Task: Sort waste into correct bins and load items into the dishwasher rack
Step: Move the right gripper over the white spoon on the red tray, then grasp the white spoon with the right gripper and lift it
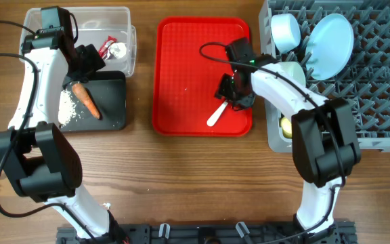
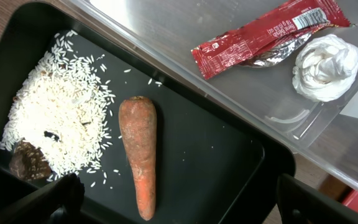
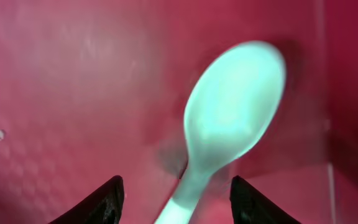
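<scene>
Between the right gripper's 2 fingertips lies the white plastic spoon's handle, flat on the red tray, with gaps either side: jaws part-open, holding nothing. Spoon pickup for the dishwasher rack seems in hand; next, pinch the handle squarely and lift. Wide and empty, the left gripper hangs above the carrot piece.

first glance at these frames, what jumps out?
The bright red tray sits mid-table carrying a white spoon, with the right gripper open and straddling the spoon's handle. On the left, an orange carrot lies beside a heap of rice in the black tray. On the right, the grey rack holds a pale blue plate.
</scene>
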